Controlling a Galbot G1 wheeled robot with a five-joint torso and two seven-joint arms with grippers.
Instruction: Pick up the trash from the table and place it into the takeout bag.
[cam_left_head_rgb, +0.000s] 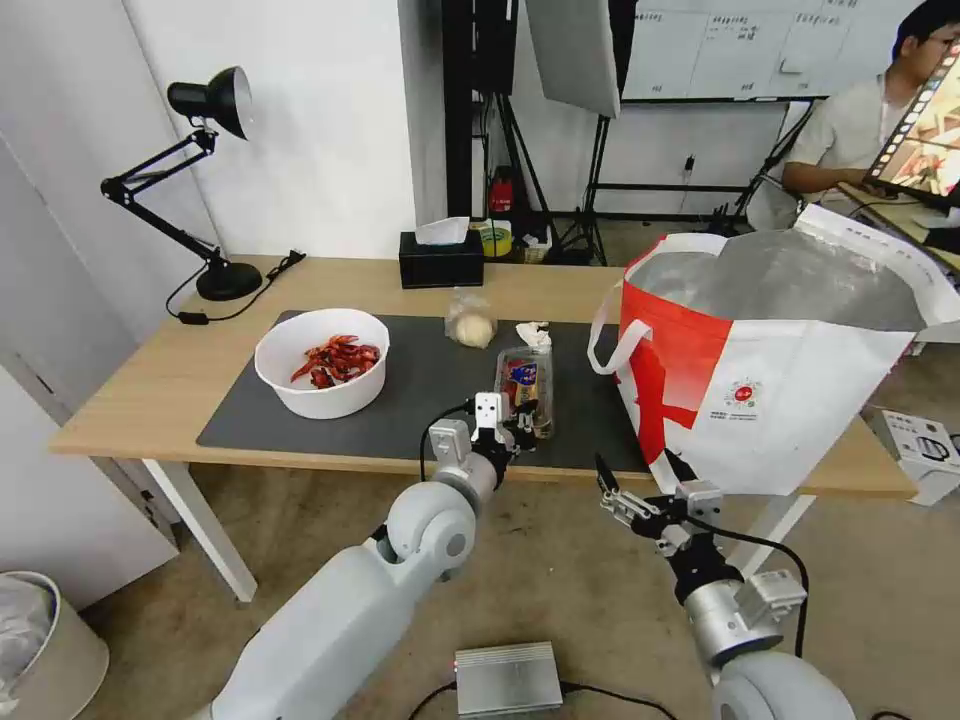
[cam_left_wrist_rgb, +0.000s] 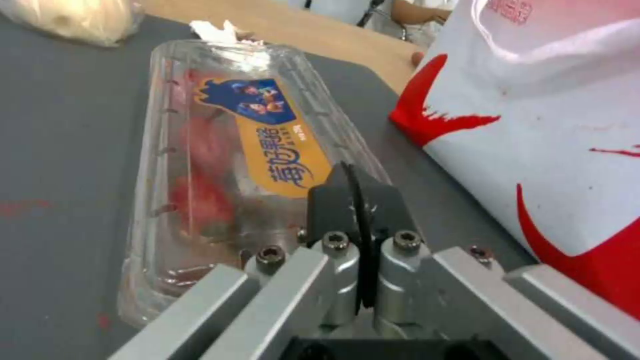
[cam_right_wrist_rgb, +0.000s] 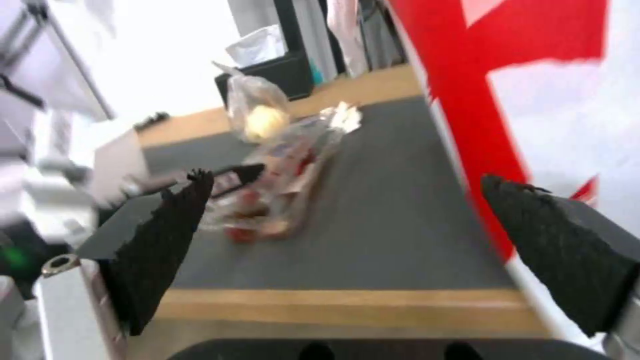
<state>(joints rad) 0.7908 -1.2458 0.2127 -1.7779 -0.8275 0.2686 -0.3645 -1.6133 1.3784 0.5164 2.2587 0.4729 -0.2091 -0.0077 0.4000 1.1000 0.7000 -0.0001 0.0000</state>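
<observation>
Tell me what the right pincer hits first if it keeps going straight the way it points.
Probably nothing at once. The right pincer, open, points over the table's near edge along bare grey mat, with the plastic tray on one side and the takeout bag on the other. Depth is unclear; the bag looks closest.

My rig: two pale grey rounded arms with silver metal wrists.
Black cables loop along both; left gripper (cam_left_wrist_rgb: 360, 200) shows black pads, hex screws; right gripper (cam_right_wrist_rgb: 347, 250) black serrated fingers.

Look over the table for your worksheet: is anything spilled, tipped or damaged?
Nothing stands out. The white bowl sits upright with its red shells inside, the clear tray lies flat on the mat, and the takeout bag stands open.
</observation>
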